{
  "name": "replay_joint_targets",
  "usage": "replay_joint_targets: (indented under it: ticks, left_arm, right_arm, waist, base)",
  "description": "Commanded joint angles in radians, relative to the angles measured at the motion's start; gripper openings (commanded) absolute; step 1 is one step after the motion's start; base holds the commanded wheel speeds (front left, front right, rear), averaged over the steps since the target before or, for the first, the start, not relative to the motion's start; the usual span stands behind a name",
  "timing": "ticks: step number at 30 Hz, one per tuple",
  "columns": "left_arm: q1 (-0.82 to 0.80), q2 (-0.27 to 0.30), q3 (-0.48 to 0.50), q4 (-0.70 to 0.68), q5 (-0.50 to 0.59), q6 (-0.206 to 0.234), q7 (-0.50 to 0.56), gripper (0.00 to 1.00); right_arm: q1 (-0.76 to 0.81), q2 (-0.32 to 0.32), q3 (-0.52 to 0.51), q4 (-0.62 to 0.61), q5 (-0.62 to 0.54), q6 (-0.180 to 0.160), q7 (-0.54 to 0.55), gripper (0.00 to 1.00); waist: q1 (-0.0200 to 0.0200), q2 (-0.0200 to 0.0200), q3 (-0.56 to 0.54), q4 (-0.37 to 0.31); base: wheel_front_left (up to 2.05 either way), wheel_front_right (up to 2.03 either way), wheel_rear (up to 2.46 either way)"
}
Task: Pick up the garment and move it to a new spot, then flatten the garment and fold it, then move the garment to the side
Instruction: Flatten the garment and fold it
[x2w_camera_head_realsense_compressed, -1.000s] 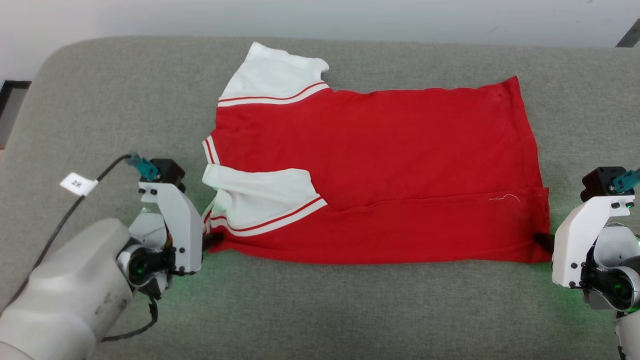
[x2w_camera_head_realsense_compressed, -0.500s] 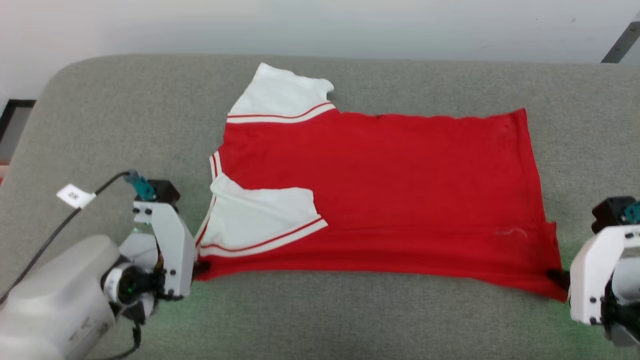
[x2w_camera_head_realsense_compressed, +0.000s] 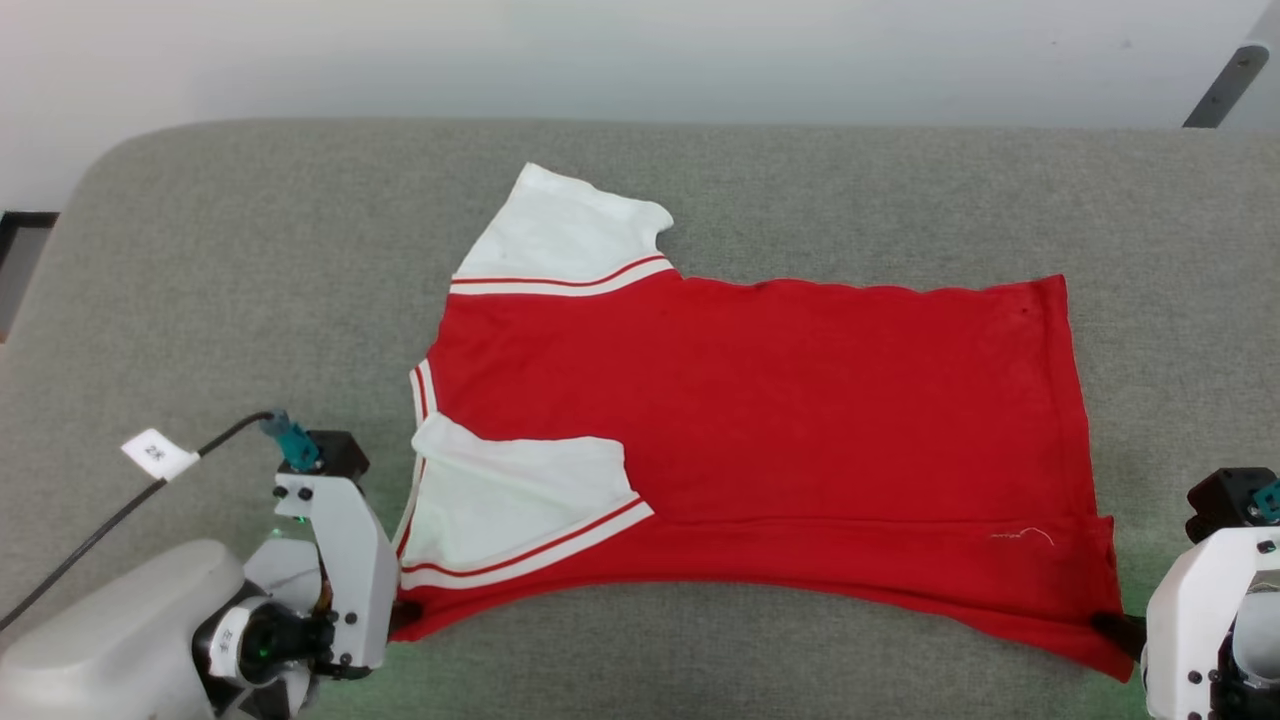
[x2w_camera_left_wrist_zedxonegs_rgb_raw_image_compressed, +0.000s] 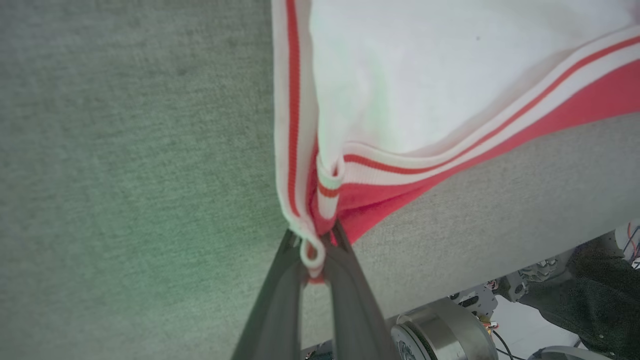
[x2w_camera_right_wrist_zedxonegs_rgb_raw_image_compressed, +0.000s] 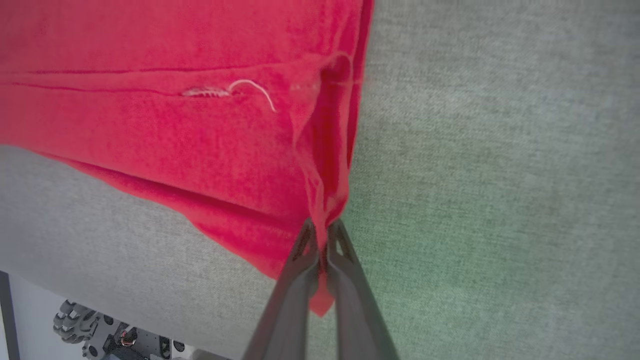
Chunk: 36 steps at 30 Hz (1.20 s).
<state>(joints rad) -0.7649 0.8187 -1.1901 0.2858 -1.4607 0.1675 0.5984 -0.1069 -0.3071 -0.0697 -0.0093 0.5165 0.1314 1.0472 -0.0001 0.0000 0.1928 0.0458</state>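
The garment (x2w_camera_head_realsense_compressed: 780, 430), red with white sleeves and red-striped white trim, lies spread across the grey cushioned surface, its near edge folded over into a band. My left gripper (x2w_camera_head_realsense_compressed: 405, 615) is shut on the near left corner, where striped trim bunches between the fingers (x2w_camera_left_wrist_zedxonegs_rgb_raw_image_compressed: 314, 245). My right gripper (x2w_camera_head_realsense_compressed: 1115, 630) is shut on the near right corner of the red hem (x2w_camera_right_wrist_zedxonegs_rgb_raw_image_compressed: 322, 235). One white sleeve (x2w_camera_head_realsense_compressed: 560, 235) points away at the far left; the other (x2w_camera_head_realsense_compressed: 515, 500) lies folded onto the red body. No lettering shows on the upturned side.
The grey surface (x2w_camera_head_realsense_compressed: 200, 280) has a rounded far left corner and ends at a pale wall behind. Its near edge shows in both wrist views, with robot base parts (x2w_camera_left_wrist_zedxonegs_rgb_raw_image_compressed: 440, 335) below. A dark bar (x2w_camera_head_realsense_compressed: 1215, 85) leans at the far right.
Both grippers have drawn the held near corners toward me, dragging the garment closer. The head camera has also shifted, so the whole picture sits lower.
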Motion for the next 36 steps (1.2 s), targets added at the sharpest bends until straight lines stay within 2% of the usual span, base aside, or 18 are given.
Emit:
replay_joint_targets:
  ticks: [1, 3, 7, 8, 9, 10, 11, 12, 13, 14, 15, 16, 17, 28, 31, 36]
  left_arm:
    - [0.015, 0.004, 0.002, -0.001, -0.007, 0.007, -0.004, 0.0]
    - [0.018, 0.004, 0.005, -0.007, -0.004, 0.009, -0.015, 0.0]
    - [0.01, 0.007, 0.009, -0.01, 0.014, 0.005, -0.035, 0.16]
    - [0.007, 0.006, 0.014, -0.008, 0.014, 0.006, -0.044, 0.29]
    - [0.006, 0.003, 0.015, -0.006, 0.016, 0.007, -0.05, 0.33]
    - [0.005, 0.002, 0.012, -0.004, 0.025, 0.007, -0.052, 0.46]
    - [0.003, 0.003, 0.011, -0.003, 0.027, 0.004, -0.055, 0.65]
    - [0.003, 0.003, 0.012, -0.001, 0.027, 0.002, -0.057, 0.74]
    - [0.003, 0.002, 0.012, -0.001, 0.028, 0.001, -0.06, 0.84]
    - [0.001, 0.003, 0.012, 0.0, 0.033, -0.001, -0.062, 0.99]
    - [0.0, 0.005, 0.012, 0.001, 0.035, 0.0, -0.063, 1.0]
    - [0.001, 0.005, 0.013, 0.001, 0.035, 0.0, -0.063, 1.0]
    - [-0.002, 0.008, 0.013, 0.0, 0.038, 0.0, -0.065, 1.0]
    - [-0.04, 0.044, 0.022, -0.046, 0.077, 0.007, -0.08, 1.0]
    - [-0.07, 0.051, 0.033, -0.062, 0.11, -0.003, -0.11, 1.0]
    - [-0.142, 0.046, 0.058, -0.042, 0.182, -0.031, -0.18, 1.0]
  right_arm:
    - [0.01, 0.001, -0.007, -0.004, -0.013, -0.001, -0.006, 0.0]
    - [0.005, 0.011, -0.009, -0.008, -0.022, -0.001, -0.017, 0.0]
    - [-0.011, 0.017, -0.002, -0.001, -0.029, -0.001, -0.034, 0.0]
    - [-0.016, 0.02, -0.003, -0.001, -0.033, -0.001, -0.043, 0.0]
    - [-0.017, 0.021, 0.0, 0.001, -0.035, -0.001, -0.049, 0.03]
    - [-0.015, 0.018, 0.004, 0.005, -0.035, -0.001, -0.055, 0.14]
    - [-0.015, 0.016, 0.006, 0.009, -0.035, -0.001, -0.056, 0.22]
    - [-0.017, 0.015, 0.007, 0.012, -0.032, -0.001, -0.064, 0.28]
    - [-0.018, 0.013, 0.009, 0.016, -0.029, -0.001, -0.066, 0.32]
    - [-0.019, 0.01, 0.013, 0.017, -0.028, -0.001, -0.069, 0.34]
    - [-0.022, 0.009, 0.015, 0.018, -0.028, -0.001, -0.071, 0.45]
    - [-0.025, 0.009, 0.015, 0.018, -0.03, -0.001, -0.074, 0.69]
    - [-0.025, 0.007, 0.015, 0.018, -0.029, -0.001, -0.077, 1.0]
    - [-0.031, -0.002, -0.009, -0.048, -0.024, -0.001, -0.11, 1.0]
    - [-0.039, 0.01, -0.027, -0.083, -0.034, -0.001, -0.153, 1.0]
    - [-0.063, 0.042, -0.034, -0.156, -0.056, -0.001, -0.284, 1.0]
  waist:
    - [0.0001, 0.0, 0.002, -0.002]
    - [0.0001, 0.0, 0.002, -0.005]
    - [0.0001, 0.0, -0.003, -0.006]
    - [0.0001, 0.0, -0.005, -0.006]
    - [0.0001, 0.0, -0.009, -0.005]
    - [0.0001, 0.0, -0.012, -0.005]
    - [0.0001, 0.0, -0.016, -0.004]
    - [0.0001, 0.0, -0.019, -0.004]
    - [0.0001, 0.0, -0.024, -0.004]
    - [0.0001, 0.0, -0.028, -0.004]
    - [0.0001, 0.0, -0.032, -0.004]
    - [0.0001, 0.0, -0.037, -0.004]
    - [0.0001, 0.0, -0.041, -0.004]
    - [0.0001, 0.0, -0.076, -0.015]
    - [0.0001, 0.0, -0.075, -0.023]
    - [0.0001, 0.0, -0.05, -0.05]
  base:
    - [0.0, 0.0, 0.0]
    - [0.0, 0.0, 0.0]
    - [0.0, 0.0, 0.0]
    - [0.0, 0.0, 0.0]
    - [0.0, 0.0, 0.0]
    - [0.0, 0.0, 0.0]
    - [0.0, 0.0, 0.0]
    - [0.0, 0.0, 0.0]
    - [0.0, 0.0, 0.0]
    - [0.0, 0.0, 0.0]
    - [0.0, 0.0, 0.0]
    - [0.0, 0.0, 0.0]
    - [0.0, 0.0, 0.0]
    - [0.0, 0.0, 0.0]
    - [0.0, 0.0, 0.0]
    - [0.0, 0.0, 0.0]
